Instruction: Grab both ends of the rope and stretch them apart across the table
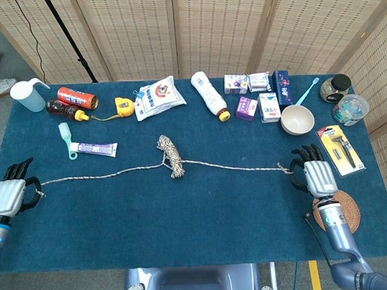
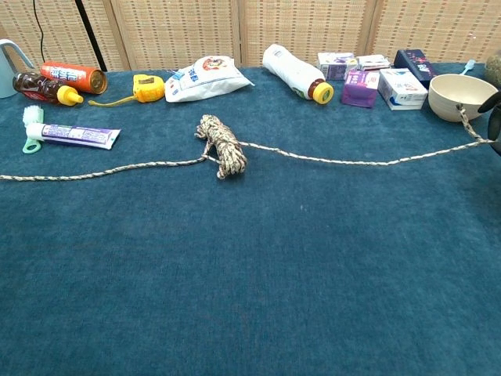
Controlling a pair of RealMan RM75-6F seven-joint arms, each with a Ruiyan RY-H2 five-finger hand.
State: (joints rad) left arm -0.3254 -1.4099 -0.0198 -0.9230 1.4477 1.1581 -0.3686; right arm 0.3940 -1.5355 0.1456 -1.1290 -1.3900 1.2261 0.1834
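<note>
Braided speckled rope [image 1: 111, 175], coiled knot mid-span, slack on blue felt; each end pinched: left robot hand [image 1: 9, 193], right robot hand [image 1: 313, 175].

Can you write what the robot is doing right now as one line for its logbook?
left hand: holds rope end | right hand: holds other end | rope: slack, bundle mid-table

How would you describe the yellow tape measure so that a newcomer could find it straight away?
Look along the far edge of the blue table, toward its left end. The yellow tape measure lies between a brown bottle with a yellow cap and a white pouch. It is the only squat yellow case, with a short yellow strip trailing out.
</note>
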